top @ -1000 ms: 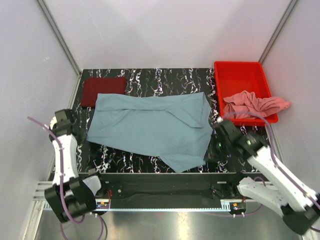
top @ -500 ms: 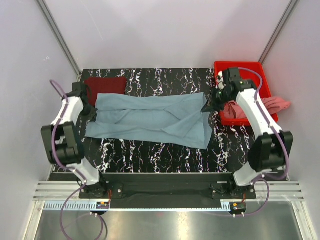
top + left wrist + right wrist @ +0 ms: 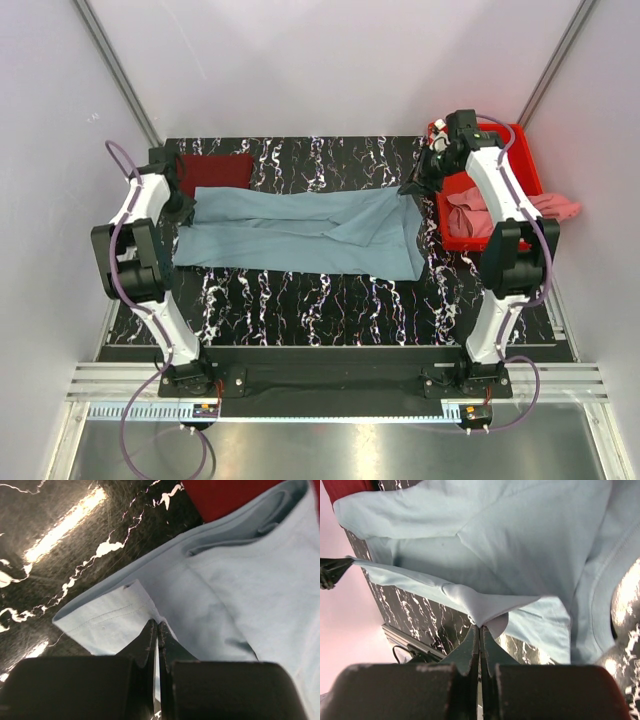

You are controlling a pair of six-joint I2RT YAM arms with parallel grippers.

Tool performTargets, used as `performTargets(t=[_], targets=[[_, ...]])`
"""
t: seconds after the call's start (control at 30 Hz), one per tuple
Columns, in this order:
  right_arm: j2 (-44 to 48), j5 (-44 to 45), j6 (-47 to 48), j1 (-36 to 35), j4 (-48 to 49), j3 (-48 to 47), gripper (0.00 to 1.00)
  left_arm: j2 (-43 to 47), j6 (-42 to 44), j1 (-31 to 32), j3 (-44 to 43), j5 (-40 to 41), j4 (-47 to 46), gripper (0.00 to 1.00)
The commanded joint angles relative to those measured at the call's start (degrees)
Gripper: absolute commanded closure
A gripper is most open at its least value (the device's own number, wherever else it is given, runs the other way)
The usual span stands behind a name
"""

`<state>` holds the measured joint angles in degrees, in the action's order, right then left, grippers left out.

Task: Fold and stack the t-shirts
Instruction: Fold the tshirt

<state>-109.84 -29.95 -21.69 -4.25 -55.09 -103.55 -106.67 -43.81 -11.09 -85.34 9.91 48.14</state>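
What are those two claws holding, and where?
Both grip the grey-blue shirt: the left claw pinches cloth at its left end, the right claw a fold at its right end.

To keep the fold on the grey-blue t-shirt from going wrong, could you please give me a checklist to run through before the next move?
1. Grip of the left end effector on the edge of the grey-blue t-shirt: ok, shut on the cloth.
2. Grip of the right end effector on the shirt's other end: ok, shut on a pinched fold.
3. Cloth flat between the two grips: not ok, diagonal creases near the right end.
4. Each grip holds only the intended layer: cannot tell.
5. The maroon t-shirt lies folded at the far left: ok.
6. The pink t-shirt is out of the way, crumpled in the red tray: ok.
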Motion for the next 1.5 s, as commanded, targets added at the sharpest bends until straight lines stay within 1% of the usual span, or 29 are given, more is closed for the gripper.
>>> performTargets(t=[0.0, 0.27, 0.5, 0.73, 0.83, 0.87, 0.9, 0.93, 0.97, 1.03, 1.1, 1.13, 1.17, 1.2, 1.23, 1.27, 1.3, 1.33, 1.37, 1.4, 1.43, 1.47], targets=[[-2.7, -3.1, -0.2, -0.2, 1.3, -3.9, 1.00, -1.9, -1.3, 0.1, -2.5, 1.8, -0.5, 1.00], [-8.6, -4.2, -1.2, -0.2, 1.3, -10.4, 1.00, -4.3, -1.7, 0.0, -4.2, 1.5, -0.9, 1.00], [-12.2, -3.6, -1.2, -0.2, 0.9, -14.4, 1.00, -6.8, -2.7, 0.1, -5.9, 0.6, -1.1, 1.00], [-17.1, -3.1, -1.2, -0.2, 1.1, -18.7, 1.00, -9.1, -3.3, 0.1, -7.5, 1.5, -0.9, 0.99], [-19.3, -3.8, -1.8, -0.2, 2.6, -19.9, 0.99, -10.4, -2.9, 0.1, -9.2, 2.0, -0.4, 0.94], [-20.0, -4.1, -2.1, -0.2, 3.2, -20.1, 0.99, -10.8, -2.9, 0.1, -9.8, 2.0, -0.2, 0.91], [-20.5, -4.3, -2.7, -0.2, 5.0, -20.2, 0.99, -11.1, -2.5, 0.1, -10.2, 1.9, -0.2, 0.81], [-21.9, -4.5, -3.2, -0.2, 5.9, -20.5, 0.99, -11.1, -2.1, 0.1, -10.5, 1.8, -0.2, 0.79], [-22.9, -4.5, -3.5, -0.1, 6.7, -21.2, 0.99, -10.9, -1.6, 0.1, -10.7, 2.0, -0.2, 0.76], [-26.4, -4.1, -4.5, -0.2, 7.5, -24.6, 0.99, -10.0, -0.9, 0.1, -10.8, 3.0, -0.3, 0.61], [-28.5, -3.4, -5.6, -0.2, 8.1, -27.0, 0.96, -8.8, 1.0, 0.1, -11.4, 4.1, 0.1, 0.51], [-30.2, -3.4, -6.0, -0.2, 8.2, -29.3, 0.93, -7.3, 1.4, 0.1, -11.8, 4.7, 0.9, 0.43], [-31.1, -2.8, -6.3, -0.1, 8.2, -30.7, 0.90, -6.5, 2.1, 0.1, -11.9, 5.1, 1.8, 0.41], [-31.9, -2.4, -6.6, -0.1, 6.7, -32.4, 0.84, -5.3, 3.7, 0.1, -11.5, 5.0, 2.0, 0.39], [-33.0, -2.1, -7.0, -0.2, 6.1, -35.2, 0.73, -2.4, 4.3, 0.3, -9.9, 4.8, 1.8, 0.38], [-33.3, -2.0, -7.0, -0.1, 5.5, -36.4, 0.71, -0.8, 5.0, 0.5, -8.1, 4.4, 1.3, 0.37], [-33.4, -1.3, -7.2, -0.2, 3.9, -37.4, 0.69, 1.2, 6.2, 0.6, -6.1, 2.1, 0.3, 0.37], [-33.1, -0.6, -7.2, -0.1, 2.4, -39.4, 0.64, 4.6, 6.5, 0.7, -1.1, 0.3, -2.1, 0.37], [-32.5, 1.5, -7.0, -0.2, 0.7, -40.3, 0.61, 6.6, 6.5, 0.6, 1.7, -1.6, -3.7, 0.38], [-32.0, 3.6, -6.3, -0.2, -3.3, -41.7, 0.58, 8.4, 6.9, 0.6, 4.6, -6.9, -6.0, 0.39], [-29.8, 5.1, -5.6, -0.3, -4.7, -41.6, 0.56, 10.8, 7.2, 0.7, 10.6, -9.5, -10.7, 0.40], [-28.3, 6.0, -4.9, -0.6, -5.7, -40.8, 0.55, 11.2, 7.2, 0.7, 12.5, -13.0, -11.8, 0.49]])
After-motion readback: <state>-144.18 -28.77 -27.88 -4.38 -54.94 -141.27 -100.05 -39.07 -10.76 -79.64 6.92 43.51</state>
